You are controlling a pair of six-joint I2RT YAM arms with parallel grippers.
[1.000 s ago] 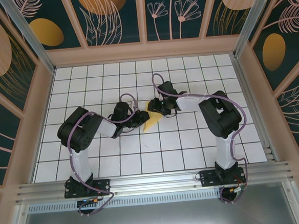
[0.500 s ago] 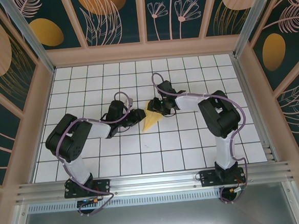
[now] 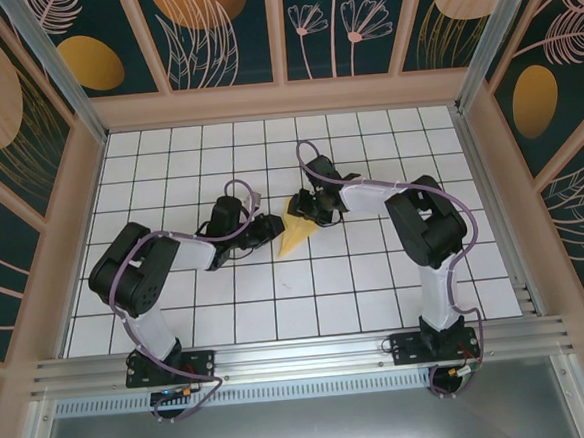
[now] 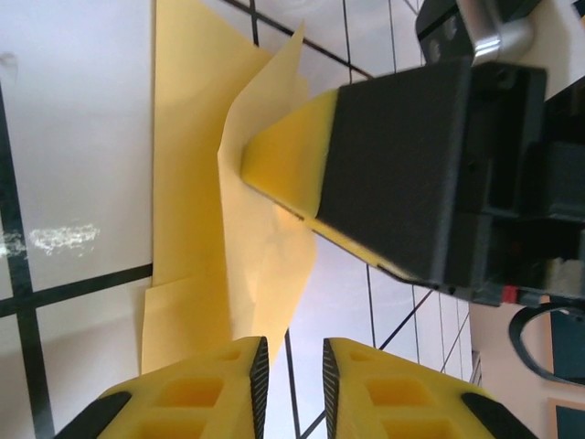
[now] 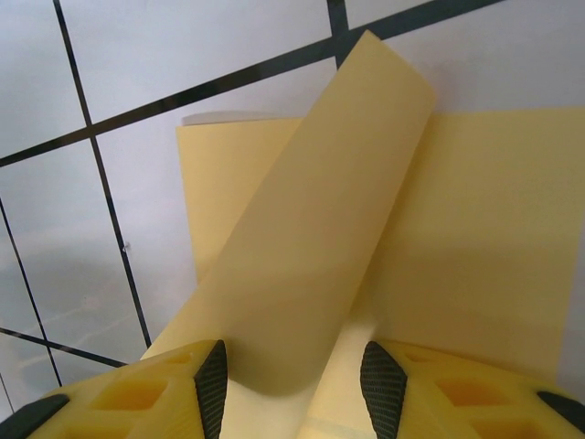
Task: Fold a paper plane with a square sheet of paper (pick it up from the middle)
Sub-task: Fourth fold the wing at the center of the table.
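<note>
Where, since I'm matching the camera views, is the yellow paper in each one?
Top external: paper at mid-table.
Left wrist: paper left of centre, top to lower left.
Right wrist: paper across centre and right, flap lifted.
Shared landmark: black grid lines of the table.

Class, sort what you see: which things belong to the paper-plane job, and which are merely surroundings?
Belongs to the job:
partly folded yellow paper
left gripper
right gripper

Merely surroundings:
white tiled table
patterned wall panels
</note>
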